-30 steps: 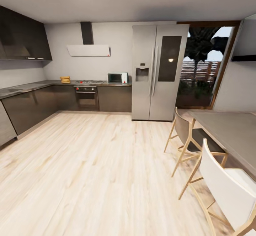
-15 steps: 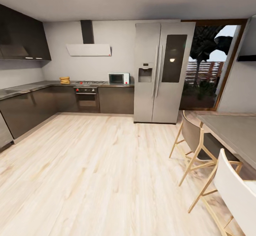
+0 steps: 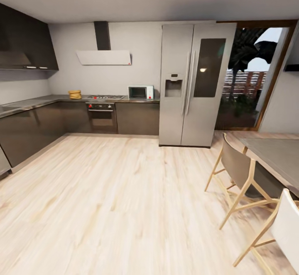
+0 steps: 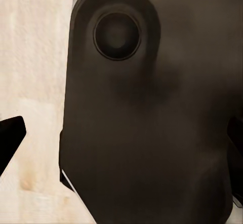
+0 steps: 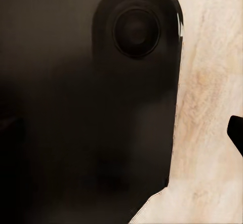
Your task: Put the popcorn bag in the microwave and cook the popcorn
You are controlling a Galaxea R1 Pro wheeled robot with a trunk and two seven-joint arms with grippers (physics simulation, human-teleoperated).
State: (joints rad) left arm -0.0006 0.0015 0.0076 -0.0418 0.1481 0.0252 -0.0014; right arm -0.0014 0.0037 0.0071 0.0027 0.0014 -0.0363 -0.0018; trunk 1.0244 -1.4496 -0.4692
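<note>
Far across the light wood floor [image 3: 124, 200], the popcorn bag [image 3: 75, 94] is being seen on the countertop [image 3: 50, 99], well apart from the microwave [image 3: 140, 92]; how the grippers stand cannot be told.

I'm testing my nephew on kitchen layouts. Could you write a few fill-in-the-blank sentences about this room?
1. The popcorn bag sits on the countertop to the ____ of the gas hob.
2. The microwave stands between the hob and the ____.
3. The oven is built in directly below the ____.

Missing words: left; fridge; hob
</note>
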